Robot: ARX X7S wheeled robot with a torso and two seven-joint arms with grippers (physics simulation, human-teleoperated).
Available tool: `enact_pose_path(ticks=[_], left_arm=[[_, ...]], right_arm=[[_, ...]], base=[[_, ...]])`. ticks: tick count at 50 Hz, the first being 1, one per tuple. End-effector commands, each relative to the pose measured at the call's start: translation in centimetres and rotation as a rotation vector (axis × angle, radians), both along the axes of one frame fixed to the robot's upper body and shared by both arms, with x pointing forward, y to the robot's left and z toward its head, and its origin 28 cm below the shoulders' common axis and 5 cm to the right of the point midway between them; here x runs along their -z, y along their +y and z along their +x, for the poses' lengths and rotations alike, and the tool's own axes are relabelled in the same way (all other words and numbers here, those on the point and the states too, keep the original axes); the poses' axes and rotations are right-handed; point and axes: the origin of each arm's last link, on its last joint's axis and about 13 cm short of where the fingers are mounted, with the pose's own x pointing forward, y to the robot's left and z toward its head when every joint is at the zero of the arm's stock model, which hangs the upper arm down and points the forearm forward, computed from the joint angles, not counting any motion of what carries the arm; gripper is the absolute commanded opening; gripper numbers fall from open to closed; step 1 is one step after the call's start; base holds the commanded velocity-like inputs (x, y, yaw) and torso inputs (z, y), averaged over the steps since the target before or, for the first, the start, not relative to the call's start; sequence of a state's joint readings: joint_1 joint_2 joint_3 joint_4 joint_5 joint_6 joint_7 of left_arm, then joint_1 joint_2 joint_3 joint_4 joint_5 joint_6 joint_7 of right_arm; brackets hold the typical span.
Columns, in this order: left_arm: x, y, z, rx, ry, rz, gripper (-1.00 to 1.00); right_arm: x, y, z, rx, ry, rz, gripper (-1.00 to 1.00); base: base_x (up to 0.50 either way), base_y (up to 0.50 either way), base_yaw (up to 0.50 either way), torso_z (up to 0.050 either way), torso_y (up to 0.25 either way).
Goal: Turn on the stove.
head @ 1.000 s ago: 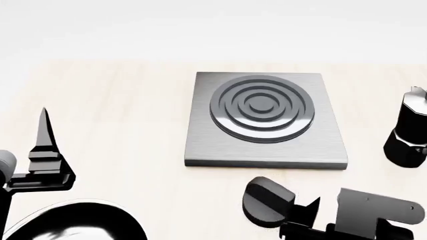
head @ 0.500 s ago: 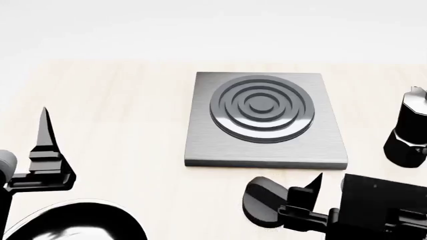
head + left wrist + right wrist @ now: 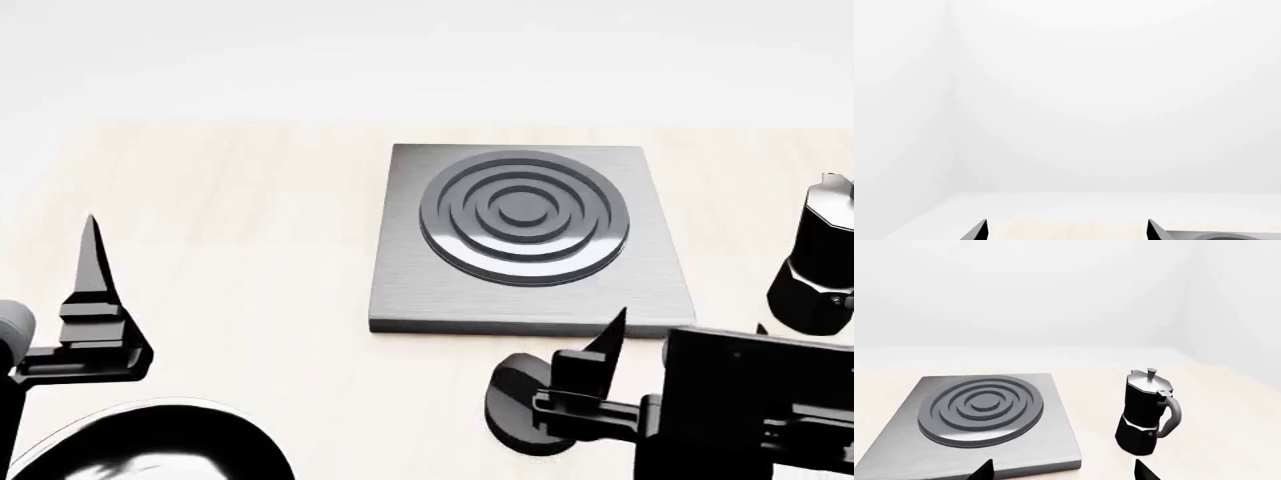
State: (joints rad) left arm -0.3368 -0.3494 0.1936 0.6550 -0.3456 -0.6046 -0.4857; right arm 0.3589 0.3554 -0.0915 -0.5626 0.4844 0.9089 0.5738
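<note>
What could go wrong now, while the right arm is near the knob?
1. The small black round knob is partly hidden behind the right gripper, so the fingers could close off-centre and slip.
2. The black moka pot stands close beside that arm; a sideways swing might knock it over.

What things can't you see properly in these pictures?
- Knob: in the head view, the right gripper covers part of it, so its setting is unreadable.
- Frying pan: cut off by the head view's lower edge.
- Moka pot: clipped by the head view's right edge; whole in the right wrist view.
- Stove: only a corner shows in the left wrist view.
- Left gripper: only the fingertips show there.
</note>
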Motion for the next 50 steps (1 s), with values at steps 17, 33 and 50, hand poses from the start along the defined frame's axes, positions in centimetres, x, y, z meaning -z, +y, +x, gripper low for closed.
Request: enact_pose_path(ticks=[17, 33, 50], left_arm=[[0.0, 0.0, 0.1, 0.000, 0.002, -0.002, 1.00], [0.0, 0.0, 0.0, 0.001, 0.003, 0.001, 1.00], [0.0, -0.1, 0.0, 0.006, 0.002, 0.004, 1.00]], right_arm=[[-1.9, 1.3, -1.2, -0.072, -0.108, -0.090, 1.00], [-2.9, 2.2, -1.9, -0.113, -0.158, -0.132, 1.00], [-3.5, 2.7, -2.4, -0.122, -0.214, -0.181, 1.00]], base=[[0.00, 0.00, 0.00, 0.000, 0.000], [0.00, 0.00, 0.00, 0.000, 0.000], [0.00, 0.00, 0.00, 0.000, 0.000]])
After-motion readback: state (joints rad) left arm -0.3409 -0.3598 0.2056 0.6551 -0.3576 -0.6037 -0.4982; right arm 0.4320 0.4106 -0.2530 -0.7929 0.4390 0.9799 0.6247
